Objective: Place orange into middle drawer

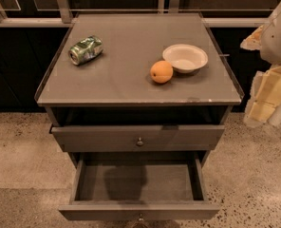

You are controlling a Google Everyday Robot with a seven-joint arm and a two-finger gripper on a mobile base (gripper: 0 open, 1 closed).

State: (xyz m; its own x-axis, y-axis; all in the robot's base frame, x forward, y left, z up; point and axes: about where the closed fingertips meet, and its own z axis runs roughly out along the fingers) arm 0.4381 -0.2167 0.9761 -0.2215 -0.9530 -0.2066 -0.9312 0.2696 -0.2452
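Cabinet point(126, 80): grey, flat top, two drawers visible in its front. All positions are given against it.

- Crushed green can point(86, 50): on its side at the cabinet's back-left, tilted diagonally, well apart from the other items.
- Upper drawer front point(102, 137): just under the cabinet top, slightly out, small round knob at centre.
- Middle drawer point(178, 184): below the upper front, pulled far out of the cabinet, dark flat tray exposed, nothing in it except a shadow.
- Orange point(161, 71): on the cabinet top, right of centre, toward the front edge. Not in the drawer.
- White bowl point(185, 57): upright, just behind and right of the orange, touching or nearly so.
- Gripper point(268, 96): off the cabinet's right side, well above its top, pale yellow parts below a white arm housing. Holds nothing visible; it is fully open.
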